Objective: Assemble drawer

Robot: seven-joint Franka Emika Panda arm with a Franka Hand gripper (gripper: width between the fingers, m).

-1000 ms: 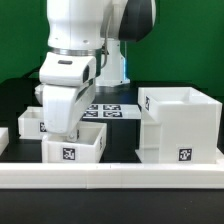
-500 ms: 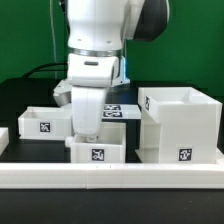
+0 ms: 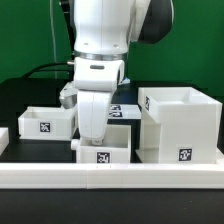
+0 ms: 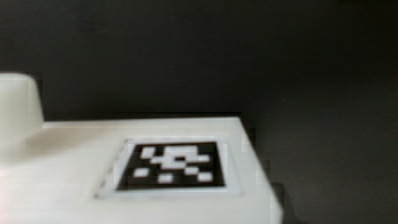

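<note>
The tall white housing (image 3: 182,128) stands at the exterior view's right, open side up, with a tag low on its front. One low tray (image 3: 45,124) sits at the exterior view's left. My gripper (image 3: 92,138) reaches down into the second tray (image 3: 118,152), close beside the housing's left wall, and is shut on the tray's wall; the fingertips are hidden by it. The wrist view shows only this tray's white surface (image 4: 54,170) with its tag (image 4: 173,165), blurred, over the dark table. No fingers show there.
The long white rail (image 3: 110,178) runs along the front edge. The marker board (image 3: 120,110) lies behind the arm. A small white part (image 3: 3,136) shows at the exterior view's far left edge.
My gripper has moved toward the exterior view's right with the tray in it, from near the left tray to close beside the housing. The left tray and housing have not moved.
</note>
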